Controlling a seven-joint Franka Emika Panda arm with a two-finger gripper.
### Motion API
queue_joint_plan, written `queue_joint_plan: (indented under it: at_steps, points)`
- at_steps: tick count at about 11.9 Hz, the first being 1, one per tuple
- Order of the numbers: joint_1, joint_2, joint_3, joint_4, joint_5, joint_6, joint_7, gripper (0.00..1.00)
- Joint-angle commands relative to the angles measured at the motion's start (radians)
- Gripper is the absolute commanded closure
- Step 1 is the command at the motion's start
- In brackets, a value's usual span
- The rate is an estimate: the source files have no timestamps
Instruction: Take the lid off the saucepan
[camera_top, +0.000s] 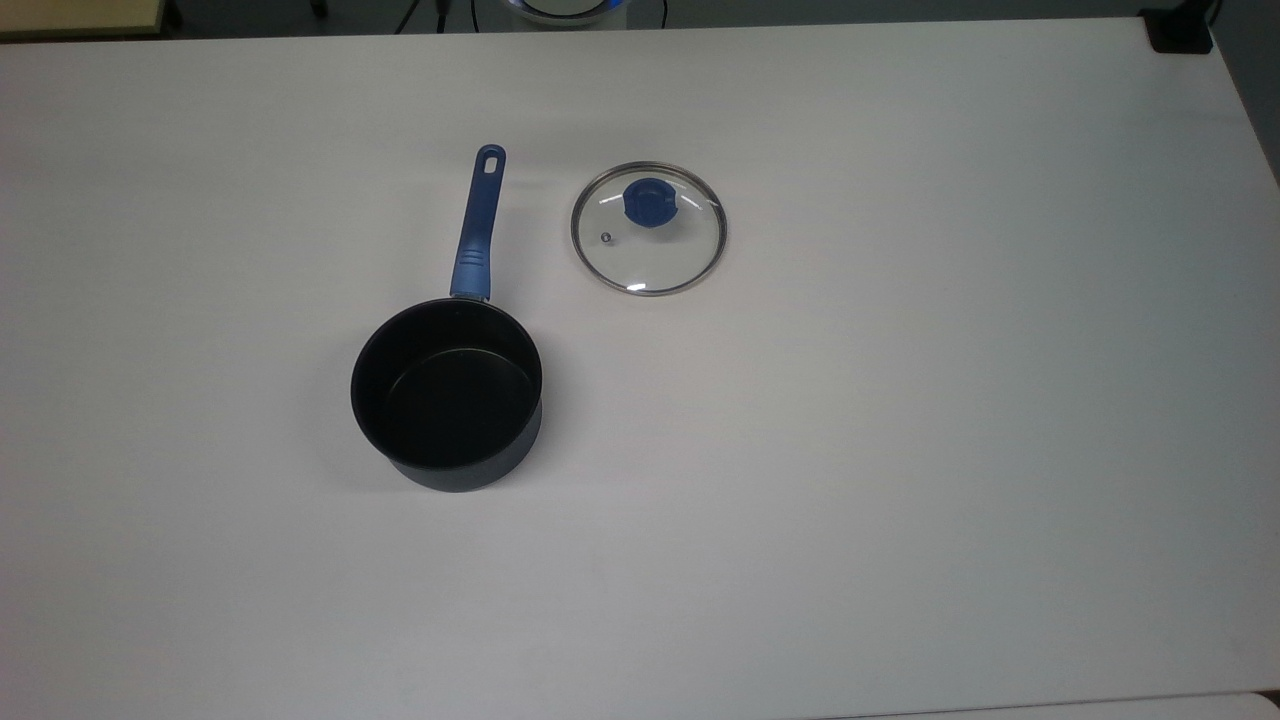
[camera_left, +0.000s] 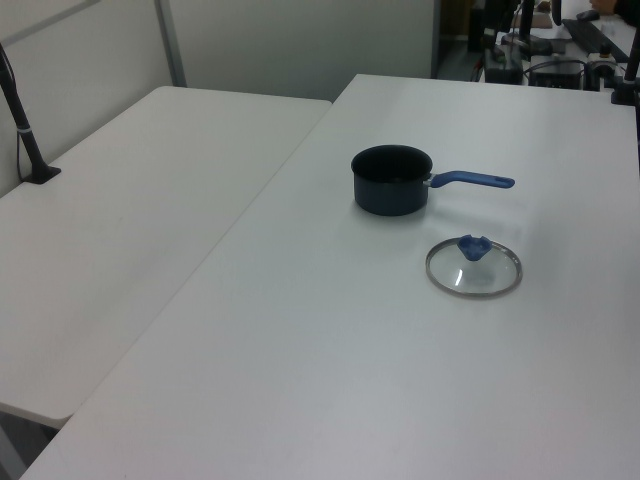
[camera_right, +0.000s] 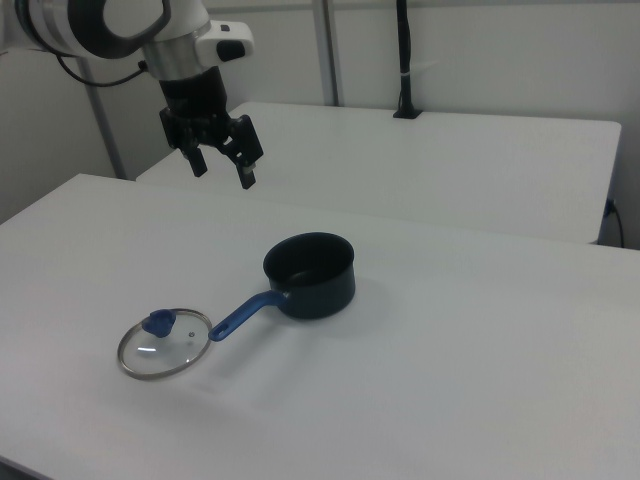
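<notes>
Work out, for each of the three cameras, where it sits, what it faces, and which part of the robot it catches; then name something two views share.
Top view: overhead, looking down at the saucepan and the lid; the robot's base pokes in at the top edge.
Left view: raised beside the table, pan handle pointing to the left view's right.
Right view: raised opposite side, handle towards the right view's left; the arm and open claw hang above.
All share pan and lid, apart.

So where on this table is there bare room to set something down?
Nearly everywhere. In the top view, the whole stretch right of the lid and everything below the saucepan is bare table. The one tight spot is the strip between the saucepan's handle and the lid. The open gripper hangs above the table, away from both.
</notes>
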Motion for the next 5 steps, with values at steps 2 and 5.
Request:
queue_joint_plan:
  at_steps: [2, 5]
  points:
    - [-0.021, 0.009, 0.066, 0.021, 0.014, -0.028, 0.116, 0.0]
    - [-0.018, 0.008, 0.059, 0.021, 0.012, -0.029, 0.122, 0.0]
